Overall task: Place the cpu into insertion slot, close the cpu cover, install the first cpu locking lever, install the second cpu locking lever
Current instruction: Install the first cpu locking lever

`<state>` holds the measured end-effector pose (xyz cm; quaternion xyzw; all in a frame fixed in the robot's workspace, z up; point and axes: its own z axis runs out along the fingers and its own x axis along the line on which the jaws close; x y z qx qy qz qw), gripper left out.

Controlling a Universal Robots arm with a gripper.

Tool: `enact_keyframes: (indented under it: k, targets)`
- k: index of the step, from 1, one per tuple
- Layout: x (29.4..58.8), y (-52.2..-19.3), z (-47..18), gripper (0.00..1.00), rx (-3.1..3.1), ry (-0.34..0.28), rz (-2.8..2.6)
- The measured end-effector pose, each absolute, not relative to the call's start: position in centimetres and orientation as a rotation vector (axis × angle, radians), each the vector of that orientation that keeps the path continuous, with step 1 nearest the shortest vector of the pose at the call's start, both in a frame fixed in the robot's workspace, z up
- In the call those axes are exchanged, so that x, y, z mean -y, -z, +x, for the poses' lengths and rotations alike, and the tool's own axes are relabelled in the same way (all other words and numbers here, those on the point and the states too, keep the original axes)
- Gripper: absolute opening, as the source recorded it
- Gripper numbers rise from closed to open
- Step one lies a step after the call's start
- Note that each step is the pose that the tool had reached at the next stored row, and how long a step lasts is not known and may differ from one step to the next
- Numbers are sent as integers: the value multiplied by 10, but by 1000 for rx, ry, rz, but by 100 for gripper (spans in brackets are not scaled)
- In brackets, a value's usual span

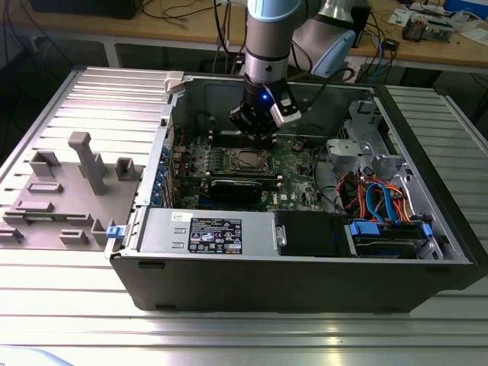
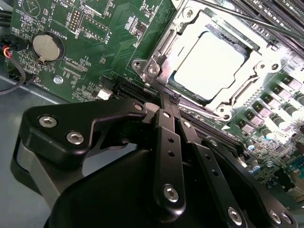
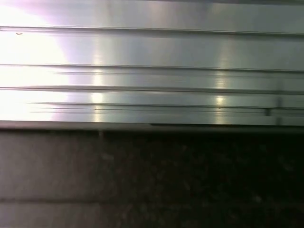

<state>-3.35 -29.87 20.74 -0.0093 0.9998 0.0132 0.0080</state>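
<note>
A ribbed aluminium tabletop catches bright glare (strongest along its slats in the first wrist view). Behind stands a wooden workbench strewn with cables, dark underneath.

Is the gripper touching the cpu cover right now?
Cannot tell. In the second wrist view the gripper tip ends at the edge of the cpu cover, with the cpu seated under it; neither contact nor gap shows plainly.

An open computer case sits on a ribbed metal worktop, grey plastic fixtures beside it toward the exterior view's left edge.
</note>
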Motion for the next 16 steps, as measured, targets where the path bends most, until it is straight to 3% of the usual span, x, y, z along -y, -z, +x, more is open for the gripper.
enact_keyframes:
  k: [16]
  targets:
    - [299, -205, -33, 11, -3126, -27, -29]
